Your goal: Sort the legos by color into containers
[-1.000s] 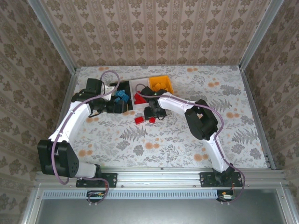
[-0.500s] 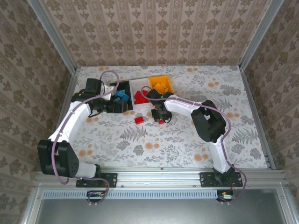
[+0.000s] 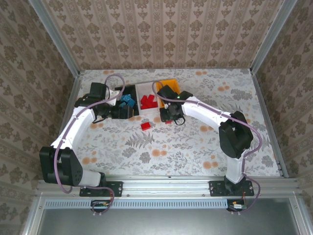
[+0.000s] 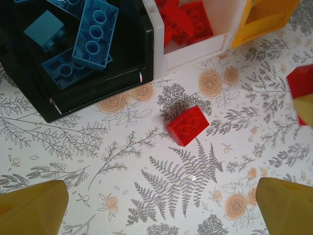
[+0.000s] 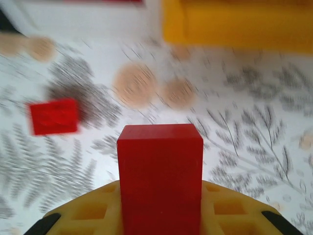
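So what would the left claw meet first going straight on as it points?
Probably bare floral-patterned tabletop, just short of the small red studded plastic brick; depth is unclear.

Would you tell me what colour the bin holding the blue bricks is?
The bin is black, seen best in the left wrist view.

Bins (image 4: 195,53), left arm (image 3: 78,122) and right arm (image 3: 205,112) crowd 12 o'clock. One loose brick (image 3: 145,126) lies just toward 6. The table (image 3: 195,144) past it is open.
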